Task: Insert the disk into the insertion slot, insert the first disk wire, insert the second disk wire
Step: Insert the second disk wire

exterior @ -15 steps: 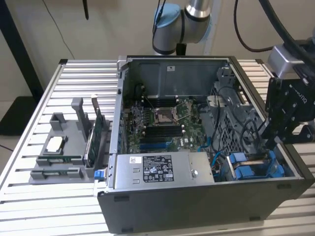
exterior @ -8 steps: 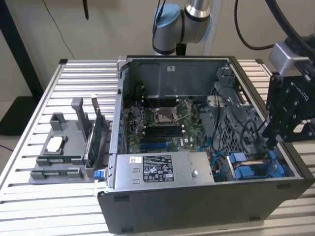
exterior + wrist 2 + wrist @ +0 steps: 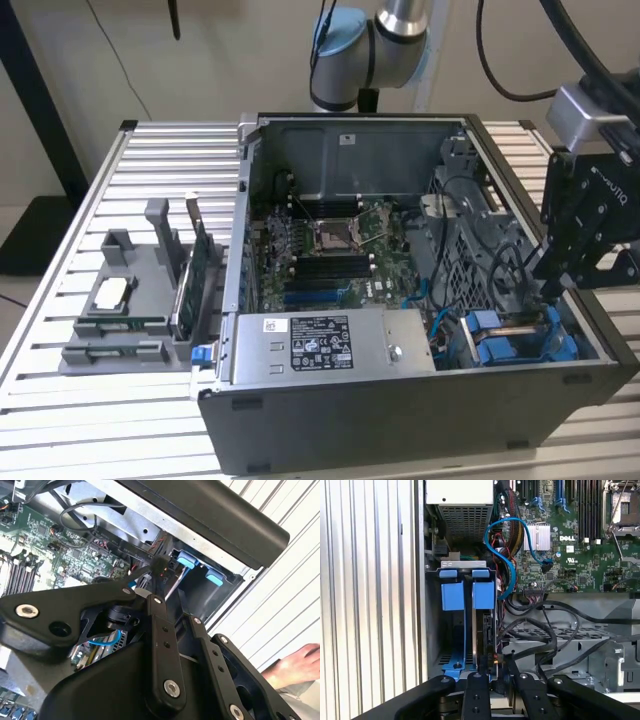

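The disk [image 3: 512,338], in its blue carrier, is being observed standing in the bay at the lower right of the exterior view, inside the computer case [image 3: 400,425]. The hand [image 3: 494,666] is being held just beside its end, among black cables [image 3: 555,630]; whether it is clenched or released cannot be told. The disk is being judged rigid, fairly heavy and shock-sensitive, and the blue handle tabs [image 3: 483,596] the soundest hold.
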